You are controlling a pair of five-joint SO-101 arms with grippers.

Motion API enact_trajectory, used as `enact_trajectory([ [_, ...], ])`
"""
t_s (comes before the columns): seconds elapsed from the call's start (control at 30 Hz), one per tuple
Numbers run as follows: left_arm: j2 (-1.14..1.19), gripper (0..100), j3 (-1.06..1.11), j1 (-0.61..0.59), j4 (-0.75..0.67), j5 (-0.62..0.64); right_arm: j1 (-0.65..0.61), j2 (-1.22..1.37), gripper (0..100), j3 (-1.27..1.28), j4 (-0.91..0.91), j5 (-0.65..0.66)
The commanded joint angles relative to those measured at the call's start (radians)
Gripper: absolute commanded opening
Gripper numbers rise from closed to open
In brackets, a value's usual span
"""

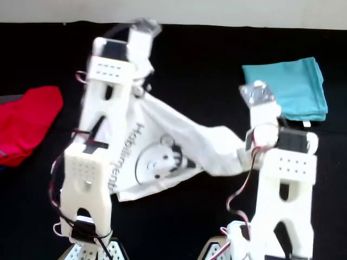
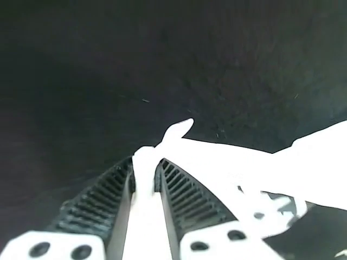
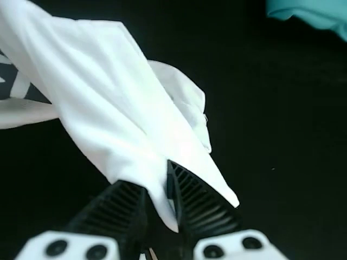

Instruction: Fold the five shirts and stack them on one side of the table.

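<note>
Edges of white shirt [image 1: 162,146] sit pinched in left claw [image 2: 146,170] and right claw [image 3: 156,189].

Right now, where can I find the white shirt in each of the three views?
High view: the white shirt is in the middle, stretched between both arms.
Left wrist view: its edge sits in the jaws of the left gripper.
Right wrist view: a corner sits in the jaws of the right gripper.
Landmark: the teal shirt, in the high and right wrist views.
</note>
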Motion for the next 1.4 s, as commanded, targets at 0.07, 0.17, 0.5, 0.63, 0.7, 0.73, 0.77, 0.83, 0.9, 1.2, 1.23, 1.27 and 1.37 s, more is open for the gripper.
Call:
enact_trajectory([
  [0.07,-0.186,1,-0.067,-0.061,0.026,0.011,0.015,0.291,0.6,-0.605,0.130,-0.012],
  [0.17,-0.285,1,-0.042,-0.068,0.026,0.011,0.015,0.449,0.6,-0.941,0.199,-0.012],
  [0.5,-0.596,1,-0.039,-0.071,0.023,0.011,0.053,0.661,0.6,-1.558,0.245,-0.017],
  [0.63,-0.679,1,-0.039,-0.087,0.023,0.011,0.068,0.615,0.6,-1.673,0.242,-0.017],
  [0.7,-0.713,1,-0.039,-0.087,0.023,0.011,0.068,0.582,0.6,-1.709,0.242,-0.017],
  [0.73,-0.730,1,-0.039,-0.088,0.023,0.011,0.068,0.567,0.6,-1.719,0.242,-0.015],
  [0.77,-0.751,1,-0.039,-0.096,0.023,0.009,0.068,0.549,0.6,-1.728,0.242,-0.015],
  [0.83,-0.788,1,-0.039,-0.117,0.023,0.009,0.068,0.509,0.6,-1.745,0.242,-0.015],
  [0.9,-0.823,1,-0.039,-0.125,0.023,0.009,0.068,0.472,0.6,-1.755,0.237,-0.015],
  [1.2,-0.811,1,0.248,-0.125,0.029,0.011,0.062,0.458,0.6,-1.577,0.245,-0.025],
  [1.23,-0.811,1,0.318,-0.125,0.028,0.011,0.062,0.453,0.6,-1.524,0.245,-0.037],
  [1.27,-0.811,1,0.387,-0.125,0.026,0.011,0.061,0.453,0.6,-1.468,0.245,-0.055],
  [1.37,-0.805,1,0.601,-0.125,0.020,0.011,0.024,0.452,0.6,-1.291,0.245,-0.107],
])
